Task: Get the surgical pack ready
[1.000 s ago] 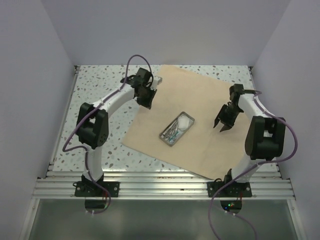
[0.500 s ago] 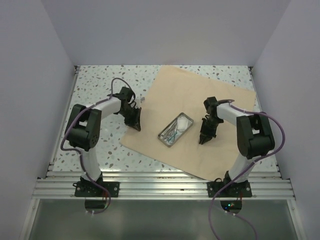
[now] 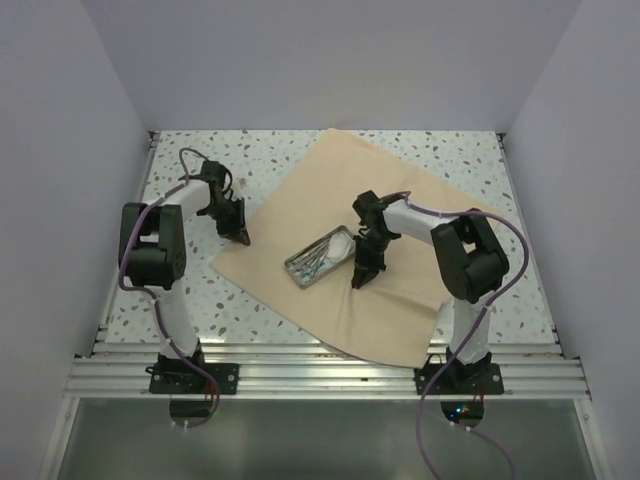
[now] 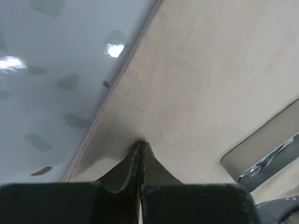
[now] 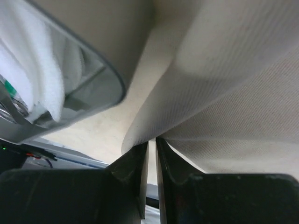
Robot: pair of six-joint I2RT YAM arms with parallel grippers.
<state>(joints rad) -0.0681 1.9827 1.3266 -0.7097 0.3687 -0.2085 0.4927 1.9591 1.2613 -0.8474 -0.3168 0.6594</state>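
Note:
The tan wrap sheet (image 3: pixel 320 190) lies skewed on the speckled table. The small silver tray (image 3: pixel 300 273) sits on it, holding steel scissor-handled instruments (image 3: pixel 314 262) and white gauze (image 3: pixel 339 243). My left gripper (image 3: pixel 240 235) is shut on the wrap near its left edge; the left wrist view shows the jaws (image 4: pixel 140 144) closed at a pinch of wrap (image 4: pixel 210 70), with the tray (image 4: pixel 261 151) to the right. My right gripper (image 3: pixel 358 280) is just right of the tray, shut on a raised fold of wrap (image 5: pixel 233 70). The right wrist view shows the tray rim (image 5: pixel 100 100) and gauze (image 5: pixel 32 70) close by.
The speckled tabletop (image 3: pixel 180 290) is bounded by pale grey walls on three sides and an aluminium rail (image 3: pixel 320 375) at the near edge. The wrap's near corner lies close to that rail. The arm bases stand on the rail.
Both grippers have moved left and nearer, and the wrap with the tray on it has slid left with them. The right gripper has come up beside the tray.

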